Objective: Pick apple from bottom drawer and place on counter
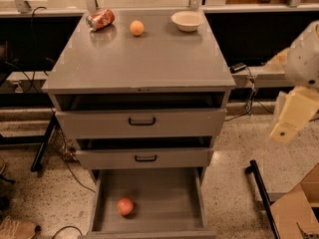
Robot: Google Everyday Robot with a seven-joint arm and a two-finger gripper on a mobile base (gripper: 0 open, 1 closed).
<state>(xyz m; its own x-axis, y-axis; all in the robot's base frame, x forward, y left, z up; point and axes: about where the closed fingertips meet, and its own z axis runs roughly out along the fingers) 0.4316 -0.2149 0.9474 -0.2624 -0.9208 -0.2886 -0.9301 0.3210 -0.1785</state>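
The apple (125, 206), red with paler patches, lies on the floor of the open bottom drawer (149, 193), left of its middle. The counter (144, 59) is the grey top of the three-drawer cabinet. My gripper (291, 116) hangs at the right edge of the view, beside the cabinet at the height of the top drawer. It is well above and to the right of the apple and touches nothing.
On the counter's back edge are a red soda can (100, 20) on its side, a small orange fruit (136, 28) and a white bowl (187, 20). The two upper drawers stand slightly open. A cardboard box (296, 215) and a black bar (259, 193) sit on the floor at right.
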